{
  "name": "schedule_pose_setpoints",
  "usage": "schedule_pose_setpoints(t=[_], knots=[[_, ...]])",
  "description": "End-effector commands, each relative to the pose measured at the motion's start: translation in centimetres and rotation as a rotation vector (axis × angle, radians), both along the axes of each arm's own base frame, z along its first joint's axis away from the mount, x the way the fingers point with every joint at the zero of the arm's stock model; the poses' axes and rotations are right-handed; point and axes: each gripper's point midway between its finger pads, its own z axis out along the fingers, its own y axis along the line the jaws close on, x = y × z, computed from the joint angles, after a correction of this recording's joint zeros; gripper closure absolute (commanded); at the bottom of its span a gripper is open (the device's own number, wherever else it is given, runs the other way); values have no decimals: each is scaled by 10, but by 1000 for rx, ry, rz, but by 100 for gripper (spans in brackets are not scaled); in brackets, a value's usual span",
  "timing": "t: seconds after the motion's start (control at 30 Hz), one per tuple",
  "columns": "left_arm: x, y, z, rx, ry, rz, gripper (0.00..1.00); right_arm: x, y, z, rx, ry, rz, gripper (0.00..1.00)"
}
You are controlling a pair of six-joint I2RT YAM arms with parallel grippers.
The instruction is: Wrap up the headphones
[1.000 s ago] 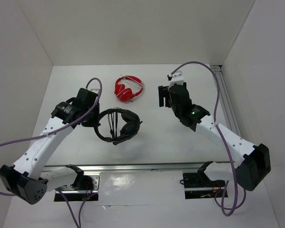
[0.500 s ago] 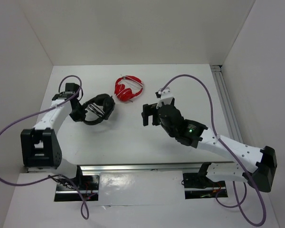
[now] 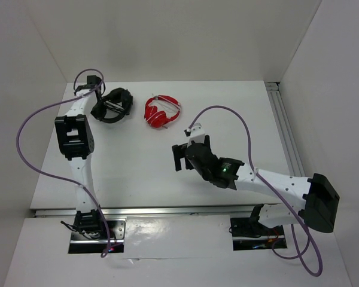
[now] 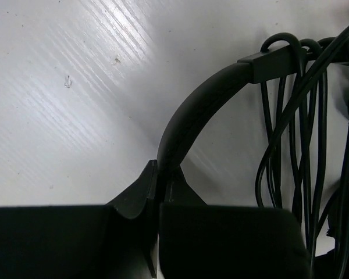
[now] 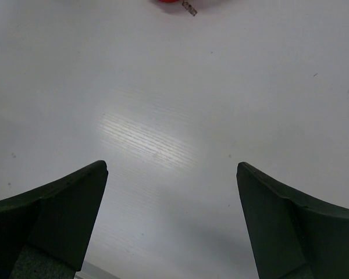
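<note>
The black headphones [image 3: 112, 105] sit at the far left of the table, with the cable bundled in loops [image 4: 296, 139] across the headband. My left gripper [image 3: 98, 102] is shut on the thin black headband [image 4: 203, 104], which runs up out of the pinched fingertips [image 4: 177, 180]. Over the middle of the table, my right gripper [image 3: 180, 156] is open, its two fingers [image 5: 64, 209] wide apart above bare white surface, well away from the headphones.
The smaller red headphones [image 3: 162, 112] lie at the back centre, between the two grippers; their red edge [image 5: 173, 2] shows at the top of the right wrist view. White walls enclose the table on three sides. A metal rail [image 3: 282, 131] runs along the right edge.
My left arm has swung the black headphones from the table's middle to the far left back. My right arm has drawn nearer and leftward, and its jaws have spread wider.
</note>
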Motion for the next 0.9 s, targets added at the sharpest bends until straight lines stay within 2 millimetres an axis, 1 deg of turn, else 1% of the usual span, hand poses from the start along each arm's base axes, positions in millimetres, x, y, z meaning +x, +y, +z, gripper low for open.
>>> schedule_pose_setpoints(t=[0.0, 0.03, 0.07, 0.1, 0.13, 0.17, 0.2, 0.23, 0.27, 0.3, 0.33, 0.37, 0.4, 0.43, 0.47, 0.5, 0.53, 0.57, 0.6, 0.63, 0.67, 0.7, 0.73, 0.77, 0.8, 0.83, 0.87], knots=[[-5, 2, -1, -38, 27, 41, 96, 3, 4, 10, 59, -42, -18, 1], [-9, 1, -6, -45, 37, 56, 89, 2, 2, 10, 61, -44, -18, 1], [-19, -4, -19, -67, 78, 51, 83, 2, 2, 10, 61, -44, -18, 1], [-24, -6, -13, -80, 71, 56, 77, 1, 0, 11, 64, -45, -18, 1], [-29, -8, -11, -87, 70, 75, 70, 1, 0, 14, 81, -47, -22, 1], [-37, -11, -17, -99, 81, 72, 65, 1, 0, 14, 81, -47, -22, 1], [-40, -14, -14, -110, 73, 68, 60, -1, 2, 17, 92, -38, -20, 1], [-43, -16, 3, -119, 45, 62, 53, 0, 2, 25, 105, -45, -19, 1], [-44, -12, 10, -117, 24, 70, 18, -3, 3, 22, 98, -29, -2, 1], [-51, -17, 10, -137, 25, 63, 1, -4, 3, 29, 117, -31, -7, 1], [-54, -20, 17, -152, 15, 56, 0, -9, 7, 36, 137, -31, 18, 1], [-54, -23, 39, -156, -36, 37, 0, -13, 10, 40, 162, -21, 38, 1], [-62, -16, 43, -166, -41, 53, 0, -19, 14, 45, 189, -15, 65, 1], [-71, -20, 52, -177, -36, 50, 0, -25, 10, 47, 217, -15, 73, 1], [-79, -17, 81, -165, -88, 44, 0, -32, 15, 51, 257, -4, 98, 1], [-90, -19, 88, -165, -89, 44, 0, -34, 13, 52, 274, 0, 103, 1], [-101, -16, 99, -141, -98, 53, 0, -36, 11, 54, 288, 0, 100, 1], [-112, -8, 110, -109, -120, 75, 0, -37, 5, 55, 294, 5, 79, 1], [-130, -5, 130, -101, -164, 87, 0, -41, 5, 52, 280, 15, 87, 1], [-141, -6, 137, -109, -184, 89, 0, -41, 1, 55, 283, 14, 72, 1], [-143, -8, 147, -102, -237, 69, 0, -41, -5, 58, 274, 19, 52, 1], [-150, -4, 152, -80, -258, 48, 0, -44, -4, 58, 266, 25, 60, 1], [-167, -2, 150, -71, -264, 55, 0, -43, -6, 63, 261, 21, 51, 1], [-170, -7, 147, -114, -273, 21, 0, -46, -6, 65, 250, 28, 59, 1], [-175, -4, 135, -125, -250, -13, 0, -47, -11, 58, 205, 46, 47, 1], [-180, -7, 133, -153, -232, -15, 0, -47, -12, 64, 205, 46, 47, 1], [-184, -23, 128, -223, -213, -70, 0, -48, -13, 64, 197, 50, 46, 1]])
